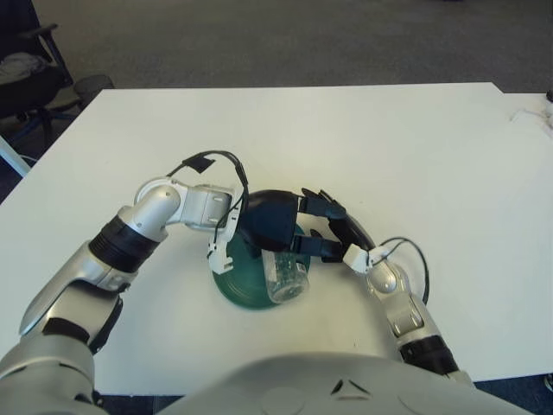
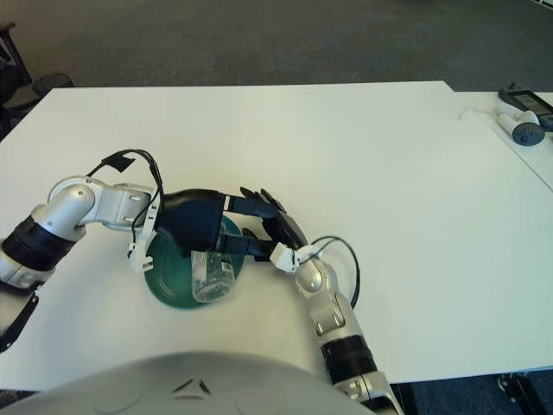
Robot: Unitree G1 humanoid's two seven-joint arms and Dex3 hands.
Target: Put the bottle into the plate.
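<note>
A dark green plate [image 1: 235,290] lies near the table's front edge. A clear plastic bottle [image 1: 286,278] stands in it, tilted, at the plate's right side; its upper part is hidden. My left hand [image 1: 270,223] reaches in from the left and is closed over the bottle's top, above the plate. My right hand [image 1: 324,226] comes from the lower right with its fingers spread, beside the left hand at the plate's right rim; one finger points toward the bottle. The plate [image 2: 168,281] and bottle [image 2: 212,277] also show in the right eye view.
The white table [image 1: 389,147] stretches away behind the plate. Small devices with a cable [image 2: 523,121] lie at the far right. An office chair [image 1: 26,65] stands off the table's far left corner.
</note>
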